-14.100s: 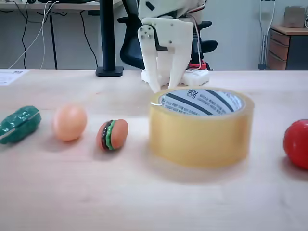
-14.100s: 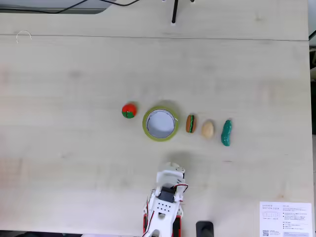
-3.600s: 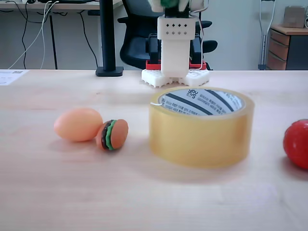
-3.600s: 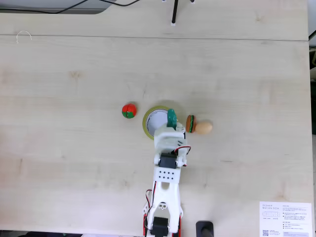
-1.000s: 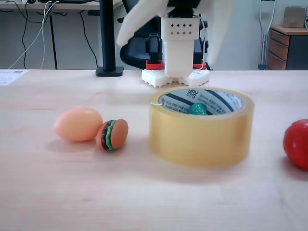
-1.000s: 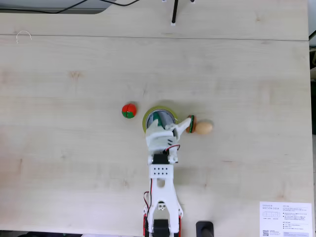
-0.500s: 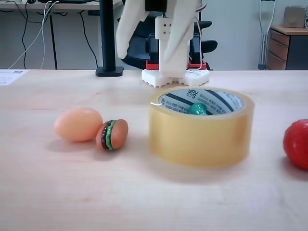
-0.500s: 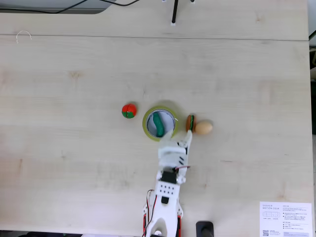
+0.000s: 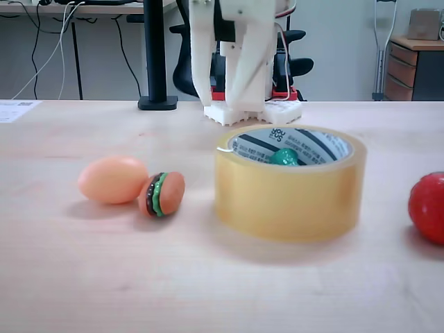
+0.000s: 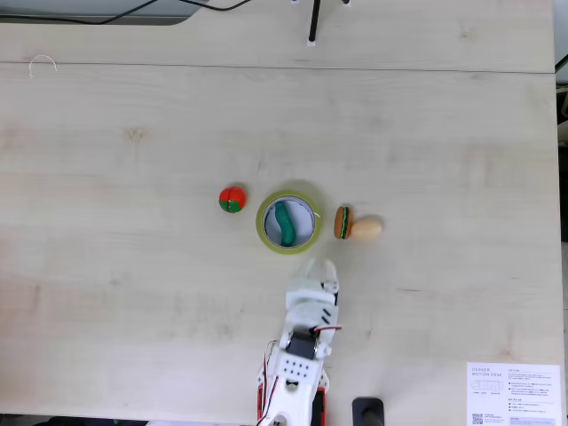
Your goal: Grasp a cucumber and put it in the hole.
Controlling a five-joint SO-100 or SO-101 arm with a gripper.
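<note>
Your cucumber [image 10: 285, 224] lies inside the hole [image 10: 297, 216] of the tape roll [image 9: 288, 201], w/ its tip showing above the rim. Your gripper [image 10: 316, 272] hangs just beside the roll, fingers apart, holding nothing. Hamburger [image 9: 161, 193] touches egg [image 9: 112, 179].

Bright even light, soft shadows, slight blur

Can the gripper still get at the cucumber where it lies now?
Probably yes, from above only. The cucumber lies inside the tape roll, whose wall blocks any sideways approach. The open gripper sits beside the roll, with nothing over the hole.
</note>
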